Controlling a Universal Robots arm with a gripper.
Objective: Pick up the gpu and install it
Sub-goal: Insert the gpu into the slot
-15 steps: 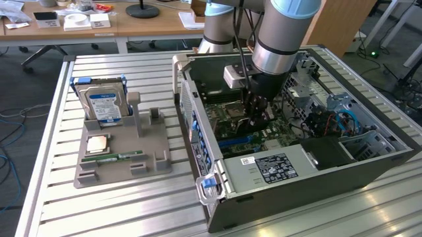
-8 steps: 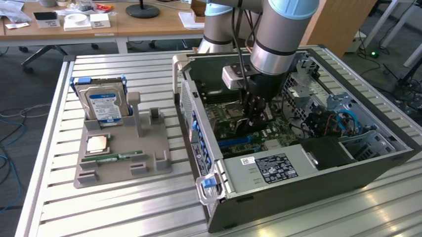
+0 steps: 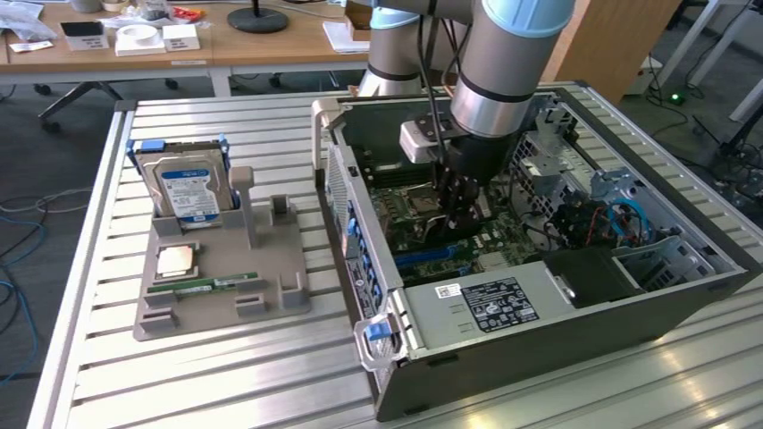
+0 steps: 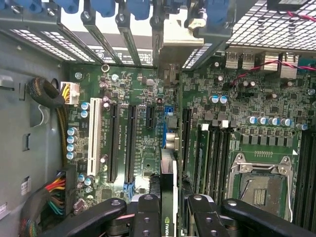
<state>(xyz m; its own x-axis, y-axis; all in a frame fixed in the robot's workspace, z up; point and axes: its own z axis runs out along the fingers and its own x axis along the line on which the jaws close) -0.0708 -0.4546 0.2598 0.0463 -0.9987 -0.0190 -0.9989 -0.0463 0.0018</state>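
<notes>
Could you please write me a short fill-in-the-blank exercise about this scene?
1. The gripper is shut on the ___.
2. It holds this card inside the open computer case, over the ___.
3. On the grey holder outside the case, the hard drive has a ___ label.
Missing words: gpu; motherboard; blue.

Robotics lab or workshop: slatted metal bench point(image 3: 238, 375), opened computer tower point(image 3: 537, 331), wooden desks point(image 3: 274, 45), loose floor cables point(image 3: 18, 232).
</notes>
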